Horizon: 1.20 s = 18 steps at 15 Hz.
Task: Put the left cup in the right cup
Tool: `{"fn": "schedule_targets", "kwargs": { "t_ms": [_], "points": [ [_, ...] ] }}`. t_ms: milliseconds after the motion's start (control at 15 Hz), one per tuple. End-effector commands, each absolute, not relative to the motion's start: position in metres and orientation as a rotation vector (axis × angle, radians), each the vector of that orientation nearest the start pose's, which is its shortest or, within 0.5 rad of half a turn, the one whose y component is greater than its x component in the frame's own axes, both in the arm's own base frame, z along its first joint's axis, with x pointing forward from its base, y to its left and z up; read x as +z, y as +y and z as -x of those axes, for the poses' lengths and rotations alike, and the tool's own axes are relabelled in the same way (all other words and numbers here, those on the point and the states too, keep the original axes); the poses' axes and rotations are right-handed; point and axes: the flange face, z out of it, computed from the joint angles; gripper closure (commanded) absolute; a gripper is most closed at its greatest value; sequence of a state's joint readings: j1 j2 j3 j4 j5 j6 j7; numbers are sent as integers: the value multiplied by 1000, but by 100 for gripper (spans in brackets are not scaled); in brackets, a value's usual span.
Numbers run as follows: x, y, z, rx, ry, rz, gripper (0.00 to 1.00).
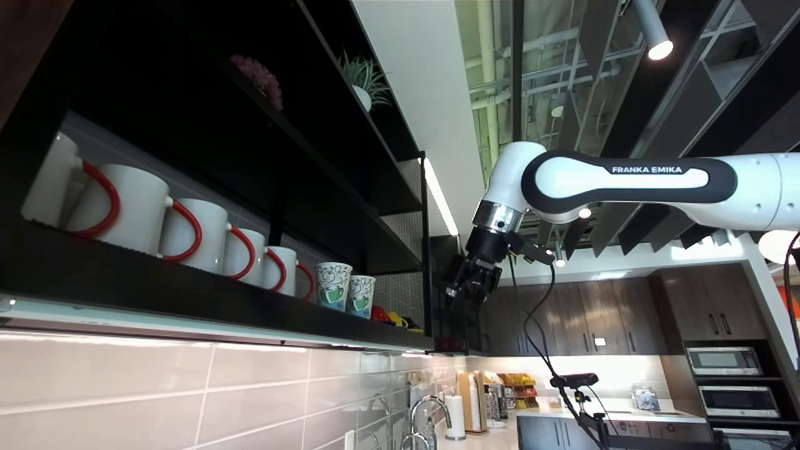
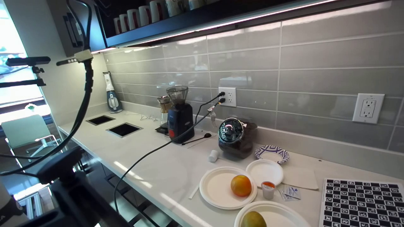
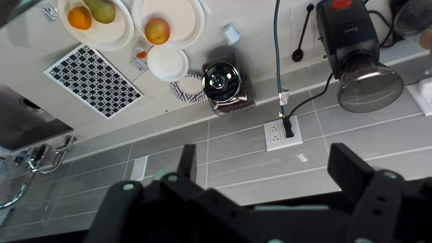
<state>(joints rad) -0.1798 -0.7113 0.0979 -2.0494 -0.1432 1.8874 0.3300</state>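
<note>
While the black two-fingered gripper (image 3: 265, 158) hangs spread wide, the left handleless teal-printed white paper cup (image 1: 334, 285) stands upright just beside the matching right cup (image 1: 360, 295) on the black shelf (image 1: 187, 294) above the back edge of the white bench (image 2: 170, 170).

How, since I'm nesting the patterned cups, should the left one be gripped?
Probably the upper sides of the left cup, from the open front of its shelf: the cup stands upright, narrows downward, and the upper shelf may block top access.
</note>
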Motion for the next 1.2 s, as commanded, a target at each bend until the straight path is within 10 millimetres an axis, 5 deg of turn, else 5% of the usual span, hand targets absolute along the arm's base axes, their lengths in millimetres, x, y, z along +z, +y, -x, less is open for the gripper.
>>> {"fn": "schedule_targets", "kwargs": {
  "t_ms": [0,400,733,1133],
  "points": [
    [784,-44,-352,-1128,761,2966,0],
    [829,-71,-400,-1375,693,2750,0],
    [834,-64,-455,-1293,683,2666,0],
    [842,-49,-497,-1284,666,2622,0]
  ]
}}
